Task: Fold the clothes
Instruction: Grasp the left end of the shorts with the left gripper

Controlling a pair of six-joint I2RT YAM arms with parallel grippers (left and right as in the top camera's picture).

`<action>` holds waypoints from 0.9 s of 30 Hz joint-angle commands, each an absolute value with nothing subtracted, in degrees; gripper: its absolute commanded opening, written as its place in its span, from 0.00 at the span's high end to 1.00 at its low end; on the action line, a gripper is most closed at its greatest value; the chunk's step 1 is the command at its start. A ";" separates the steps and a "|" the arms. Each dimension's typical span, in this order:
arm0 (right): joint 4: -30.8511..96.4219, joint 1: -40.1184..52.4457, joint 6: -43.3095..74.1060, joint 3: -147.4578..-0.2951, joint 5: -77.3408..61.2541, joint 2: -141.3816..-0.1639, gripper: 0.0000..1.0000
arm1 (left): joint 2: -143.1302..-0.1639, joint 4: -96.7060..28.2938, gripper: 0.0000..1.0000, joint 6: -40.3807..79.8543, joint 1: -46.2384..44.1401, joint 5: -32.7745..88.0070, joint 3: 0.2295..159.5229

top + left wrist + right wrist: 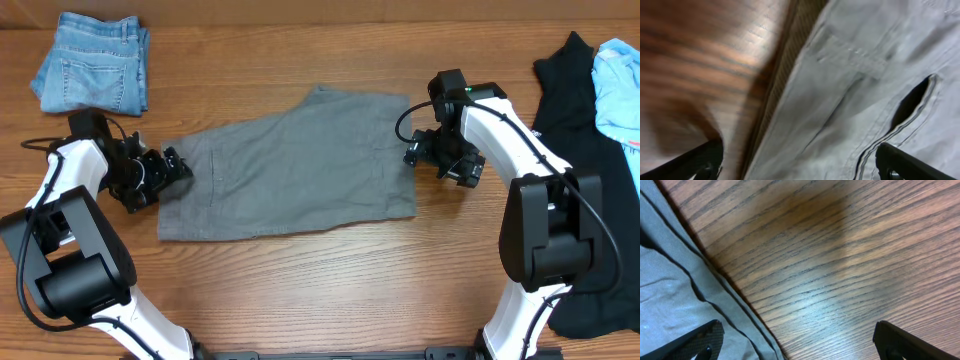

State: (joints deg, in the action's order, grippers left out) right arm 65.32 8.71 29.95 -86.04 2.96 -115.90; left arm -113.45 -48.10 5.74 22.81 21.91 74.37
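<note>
In the middle of the table (300,290) the grey shorts (290,165) lay spread flat, one end at each of my grippers. My left gripper (180,165) sat at their left edge with its jaws wide apart and clamped on nothing: one finger over bare wood, the other over cloth beside a pocket opening (912,102). I took that end for the waistband, though the left wrist view was too blurred to be sure. My right gripper (415,155) hung just beside the right edge, jaws also apart and empty, with mostly wood between them and only the folded hem under the left finger.

The risk I judged greatest was a poor bite. Closing the left jaws so near the pocket could have pinched the top layer alone, and the under layer would then have trailed and bunched. Closing the right jaws where they stood could have caught a sliver of hem or nothing, so one end would have lifted and the fold skewed. The black garment (565,95) lay near my right arm, and a wide swing there might have dragged it. The jeans (95,62) at the far left were close by my left arm
</note>
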 commanded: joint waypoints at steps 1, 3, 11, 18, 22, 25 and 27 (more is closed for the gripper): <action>65.14 8.56 29.71 -87.42 2.90 -115.42 0.00 | -117.89 -48.10 0.00 4.19 20.73 23.73 73.97; 65.28 8.56 29.71 -87.39 2.90 -115.42 0.00 | -118.87 -47.99 0.00 4.16 19.88 23.40 73.97; 65.30 8.56 29.74 -87.39 2.90 -115.42 0.00 | -119.68 -47.53 0.67 4.25 18.57 23.11 74.04; 64.97 8.56 29.74 -86.56 2.87 -115.42 0.00 | -119.50 -52.58 0.96 9.69 18.76 12.16 79.02; 63.81 8.62 29.45 -84.99 1.39 -115.42 0.00 | -119.50 -58.98 0.96 10.41 18.70 9.10 86.67; 61.47 8.62 26.83 -83.50 -3.03 -115.44 0.00 | -119.50 -64.93 0.96 12.23 18.68 5.69 93.49; 59.35 8.62 26.50 -82.15 -6.09 -115.42 0.00 | -119.50 -68.90 0.96 12.45 18.44 4.60 98.21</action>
